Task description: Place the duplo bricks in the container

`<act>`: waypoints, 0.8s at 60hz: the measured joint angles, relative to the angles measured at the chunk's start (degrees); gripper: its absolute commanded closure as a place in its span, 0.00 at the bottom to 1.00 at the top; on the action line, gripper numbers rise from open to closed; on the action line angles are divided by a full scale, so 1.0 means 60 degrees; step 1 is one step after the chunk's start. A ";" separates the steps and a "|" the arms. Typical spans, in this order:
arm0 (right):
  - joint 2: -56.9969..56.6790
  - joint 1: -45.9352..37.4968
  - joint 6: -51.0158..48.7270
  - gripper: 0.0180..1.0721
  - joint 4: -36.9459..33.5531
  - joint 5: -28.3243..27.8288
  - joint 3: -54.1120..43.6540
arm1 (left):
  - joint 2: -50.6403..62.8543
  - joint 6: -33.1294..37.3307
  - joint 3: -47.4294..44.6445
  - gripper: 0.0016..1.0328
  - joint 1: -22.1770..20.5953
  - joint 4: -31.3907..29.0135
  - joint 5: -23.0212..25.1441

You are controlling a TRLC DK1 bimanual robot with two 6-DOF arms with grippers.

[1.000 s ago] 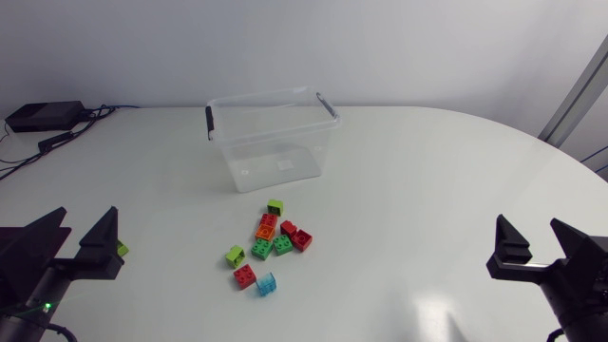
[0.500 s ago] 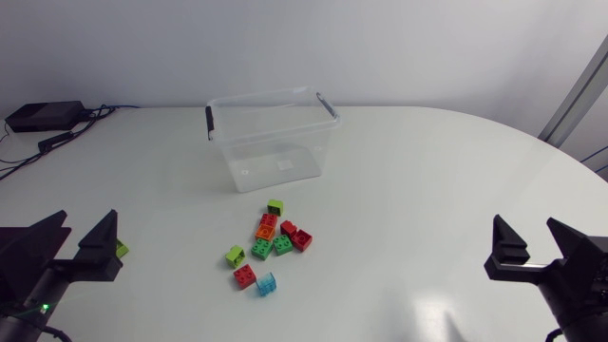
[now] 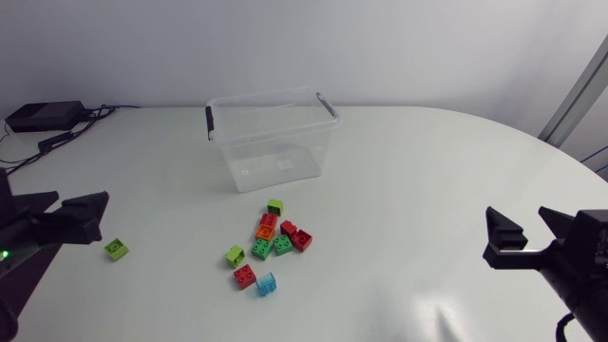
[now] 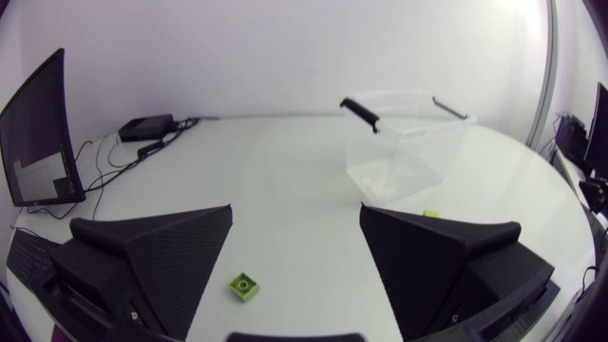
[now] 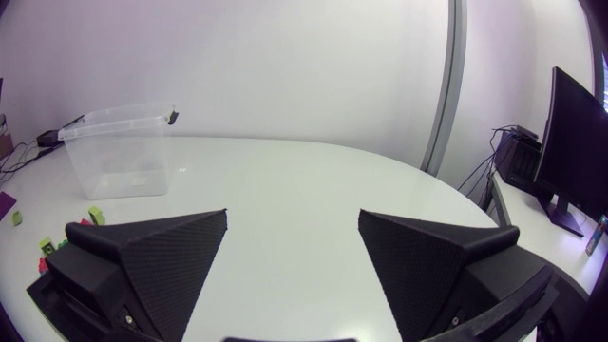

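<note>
The clear container (image 3: pixel 271 138) with black handle clips stands open at the back middle of the table, also seen ahead in the left wrist view (image 4: pixel 408 142) and the right wrist view (image 5: pixel 123 147). A cluster of several red, green, orange and blue duplo bricks (image 3: pixel 269 242) lies in front of it. One lone green brick (image 3: pixel 117 249) lies to the left, on the table below and between my left fingers (image 4: pixel 244 285). My left gripper (image 3: pixel 57 207) is open and holds nothing. My right gripper (image 3: pixel 527 233) hangs open at the right, far from the bricks.
A black box with cables (image 3: pixel 43 116) sits at the table's back left corner. Wide bare tabletop (image 3: pixel 427 190) lies between the brick cluster and my right arm.
My left gripper has turned and risen slightly, uncovering the lone green brick. My right gripper has shifted slightly left.
</note>
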 measured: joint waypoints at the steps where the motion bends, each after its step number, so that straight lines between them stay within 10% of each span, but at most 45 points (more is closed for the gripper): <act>1: 0.0142 0.0000 0.0000 0.05 0.0000 0.0000 0.0055 | 0.0313 0.0069 0.0200 0.11 0.0029 -0.0153 -0.0004; 48: 0.5512 0.0594 -0.0947 0.05 -0.2014 -0.0146 0.3406 | 0.7956 0.4728 0.3566 0.11 0.2430 -0.1923 0.0831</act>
